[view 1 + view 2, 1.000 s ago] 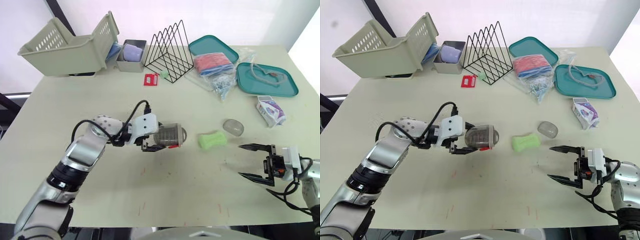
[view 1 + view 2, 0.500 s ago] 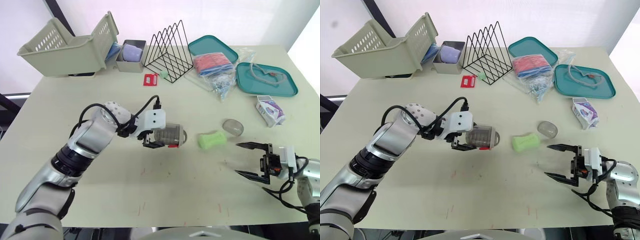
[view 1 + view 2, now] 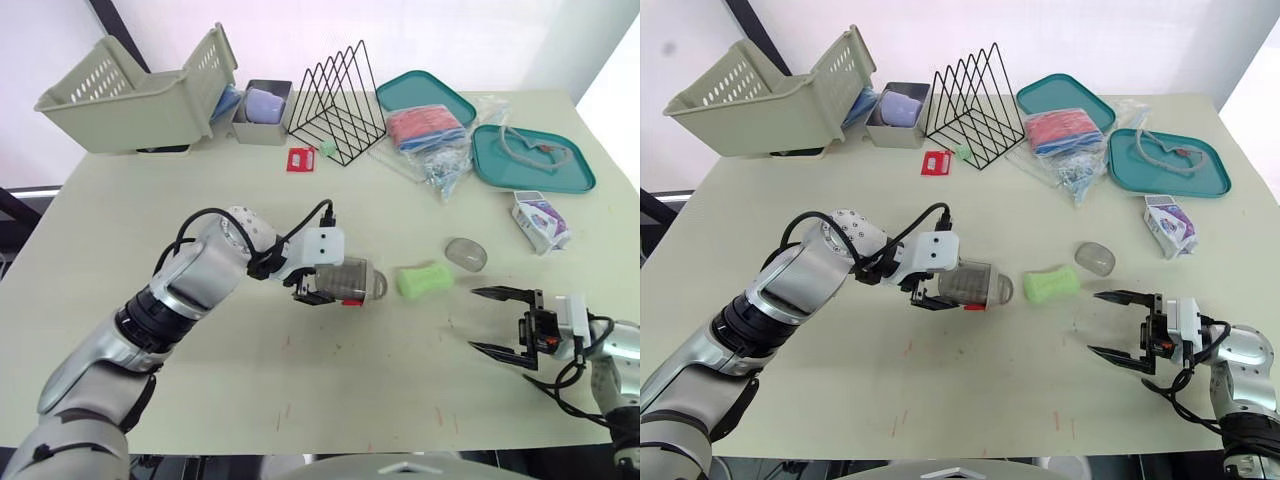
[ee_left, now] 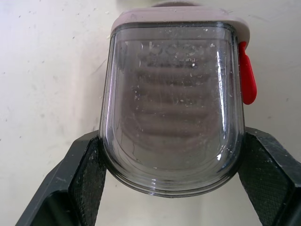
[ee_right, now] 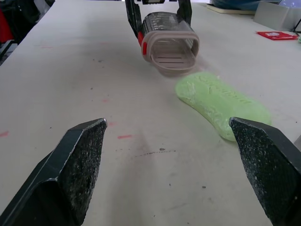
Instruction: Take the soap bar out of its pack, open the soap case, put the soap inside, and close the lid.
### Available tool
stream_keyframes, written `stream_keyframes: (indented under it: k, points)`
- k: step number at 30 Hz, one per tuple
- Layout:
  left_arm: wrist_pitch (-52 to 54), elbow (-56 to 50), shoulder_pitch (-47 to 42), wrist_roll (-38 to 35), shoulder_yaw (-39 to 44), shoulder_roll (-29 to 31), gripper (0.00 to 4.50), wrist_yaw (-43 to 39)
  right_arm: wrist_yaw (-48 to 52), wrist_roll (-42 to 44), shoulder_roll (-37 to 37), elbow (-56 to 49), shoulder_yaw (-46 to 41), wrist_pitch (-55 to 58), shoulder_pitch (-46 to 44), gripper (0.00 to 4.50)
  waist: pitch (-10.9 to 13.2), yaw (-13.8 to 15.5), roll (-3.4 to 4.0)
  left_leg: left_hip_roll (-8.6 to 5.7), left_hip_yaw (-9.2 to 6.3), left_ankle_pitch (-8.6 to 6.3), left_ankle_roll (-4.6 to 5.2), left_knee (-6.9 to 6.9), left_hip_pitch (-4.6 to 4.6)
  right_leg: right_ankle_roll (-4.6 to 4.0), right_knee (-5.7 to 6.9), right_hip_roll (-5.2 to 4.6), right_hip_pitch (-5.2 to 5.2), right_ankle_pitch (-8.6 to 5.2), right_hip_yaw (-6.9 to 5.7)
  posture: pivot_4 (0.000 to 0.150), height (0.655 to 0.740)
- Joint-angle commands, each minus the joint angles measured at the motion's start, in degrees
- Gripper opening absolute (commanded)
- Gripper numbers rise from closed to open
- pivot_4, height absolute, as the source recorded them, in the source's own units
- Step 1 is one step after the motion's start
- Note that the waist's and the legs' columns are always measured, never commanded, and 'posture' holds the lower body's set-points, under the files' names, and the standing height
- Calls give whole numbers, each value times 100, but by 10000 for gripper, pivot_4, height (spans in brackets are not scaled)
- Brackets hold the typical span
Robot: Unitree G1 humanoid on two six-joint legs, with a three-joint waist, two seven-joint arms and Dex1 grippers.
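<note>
Case [image 3: 355,280] is clamped in the left gripper [image 3: 320,290], mouth turned toward soap [image 3: 424,279], presumably for loading. The right gripper [image 3: 480,319] is held apart beside the soap.

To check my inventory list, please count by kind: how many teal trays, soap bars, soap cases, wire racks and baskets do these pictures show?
Teal trays: 2
Green soap bar: 1
Soap case: 1
Black wire rack: 1
Beige basket: 1
Total: 6
</note>
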Motion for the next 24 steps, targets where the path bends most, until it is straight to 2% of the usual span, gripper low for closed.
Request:
stream_keyframes:
  k: [1,10,17,24]
  points:
    - [16,-112,-165,52,10,-9,34715,-11,39,37,14,25,-24,-109,-79,43695,0,0,0,0,0,0,0,0,0,0,0,0,0,0,0,1500,7400]
    - [-44,-162,-57,8,185,411,34715,-183,47,52,-26,228,33,-245,-158,43695,0,-14,0,0,-1,0,0,0,0,0,2,0,0,0,0,1500,7400]
    - [-351,-143,415,-205,625,944,34715,-264,47,77,-91,388,76,-346,-213,43695,0,-11,0,1,0,0,0,2,1,0,3,0,0,0,0,1500,7400]
    - [-876,39,868,-385,1032,1125,34715,-267,47,103,-150,530,140,-421,-292,43695,0,-8,0,1,1,0,0,3,1,0,3,-1,0,0,0,1500,7400]
